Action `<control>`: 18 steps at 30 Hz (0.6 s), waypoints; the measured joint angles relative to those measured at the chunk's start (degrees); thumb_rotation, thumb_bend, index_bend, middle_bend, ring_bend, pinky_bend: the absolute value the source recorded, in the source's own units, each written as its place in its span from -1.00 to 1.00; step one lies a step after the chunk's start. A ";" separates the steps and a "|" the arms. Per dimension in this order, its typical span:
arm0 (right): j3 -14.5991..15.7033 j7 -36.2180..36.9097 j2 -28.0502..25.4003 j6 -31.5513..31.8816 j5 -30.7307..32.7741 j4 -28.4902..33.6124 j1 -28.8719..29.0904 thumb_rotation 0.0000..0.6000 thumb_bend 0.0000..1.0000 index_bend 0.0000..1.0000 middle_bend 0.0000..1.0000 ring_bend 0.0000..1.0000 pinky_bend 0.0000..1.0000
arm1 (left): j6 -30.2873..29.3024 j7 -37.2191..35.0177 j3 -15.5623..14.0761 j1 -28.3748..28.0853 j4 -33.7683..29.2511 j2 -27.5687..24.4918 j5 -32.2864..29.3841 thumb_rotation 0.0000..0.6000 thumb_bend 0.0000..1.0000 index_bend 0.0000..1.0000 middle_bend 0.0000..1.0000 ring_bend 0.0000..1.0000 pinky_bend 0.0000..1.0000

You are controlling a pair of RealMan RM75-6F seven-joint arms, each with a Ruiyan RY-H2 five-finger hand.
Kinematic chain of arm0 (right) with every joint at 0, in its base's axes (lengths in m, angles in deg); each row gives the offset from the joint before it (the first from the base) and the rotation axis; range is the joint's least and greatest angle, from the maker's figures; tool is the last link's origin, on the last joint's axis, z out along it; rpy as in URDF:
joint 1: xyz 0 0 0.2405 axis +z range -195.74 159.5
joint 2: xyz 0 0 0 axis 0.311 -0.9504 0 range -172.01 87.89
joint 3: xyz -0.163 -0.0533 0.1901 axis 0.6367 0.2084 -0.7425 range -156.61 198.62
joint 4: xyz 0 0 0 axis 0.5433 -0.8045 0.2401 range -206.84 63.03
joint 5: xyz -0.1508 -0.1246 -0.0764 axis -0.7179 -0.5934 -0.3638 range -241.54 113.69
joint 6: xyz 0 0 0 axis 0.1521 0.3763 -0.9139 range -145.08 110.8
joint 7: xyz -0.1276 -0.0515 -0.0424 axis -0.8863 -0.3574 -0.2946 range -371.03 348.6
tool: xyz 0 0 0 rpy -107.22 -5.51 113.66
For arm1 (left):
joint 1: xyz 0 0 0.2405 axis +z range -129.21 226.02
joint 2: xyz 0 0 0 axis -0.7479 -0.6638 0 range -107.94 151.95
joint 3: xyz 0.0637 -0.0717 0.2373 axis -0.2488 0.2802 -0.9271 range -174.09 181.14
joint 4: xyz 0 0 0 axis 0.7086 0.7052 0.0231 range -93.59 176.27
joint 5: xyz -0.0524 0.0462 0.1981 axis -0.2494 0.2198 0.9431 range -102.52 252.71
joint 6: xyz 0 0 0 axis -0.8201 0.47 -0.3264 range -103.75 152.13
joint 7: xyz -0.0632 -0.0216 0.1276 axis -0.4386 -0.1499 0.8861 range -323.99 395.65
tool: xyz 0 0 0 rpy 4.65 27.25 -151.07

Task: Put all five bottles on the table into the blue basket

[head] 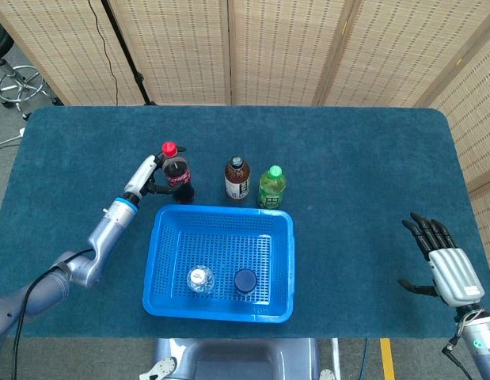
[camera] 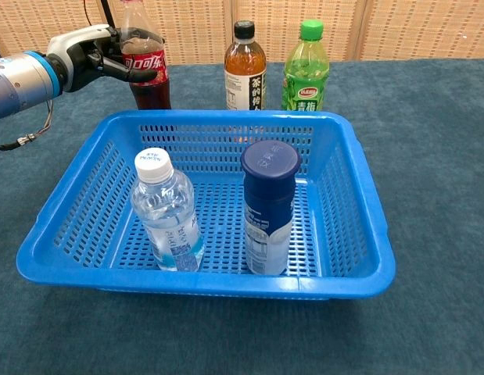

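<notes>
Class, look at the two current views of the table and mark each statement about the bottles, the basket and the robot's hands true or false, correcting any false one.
1. The left hand grips the cola bottle. True.
2. Three bottles stand in the blue basket. False: only two, the water bottle and the blue-capped bottle.
3. The right hand holds the green bottle. False: it holds nothing, fingers apart.
4. The tea bottle stands outside the basket. True.
</notes>
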 measured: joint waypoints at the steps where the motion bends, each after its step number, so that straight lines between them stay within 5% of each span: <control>1: 0.01 -0.01 -0.01 0.02 0.02 -0.01 -0.03 1.00 -1.00 -1.00 -1.00 -1.00 -1.00 | -0.78 0.13 0.27 0.24 -1.05 -0.53 -0.04 1.00 0.01 -0.05 -0.13 -0.35 -0.18; 11: 0.10 -0.53 0.02 0.24 -0.33 0.48 -0.11 1.00 -1.00 -1.00 -1.00 -1.00 -1.00 | -7.73 -3.42 1.26 3.25 -18.22 -13.76 4.14 1.00 0.01 -0.05 -0.12 -0.34 -0.18; 18: 0.34 -1.78 0.22 0.00 -0.65 1.15 -0.06 1.00 -1.00 -1.00 -1.00 -1.00 -1.00 | -11.77 -3.99 -0.89 5.48 -32.26 -25.08 11.42 1.00 0.00 -0.05 -0.12 -0.34 -0.18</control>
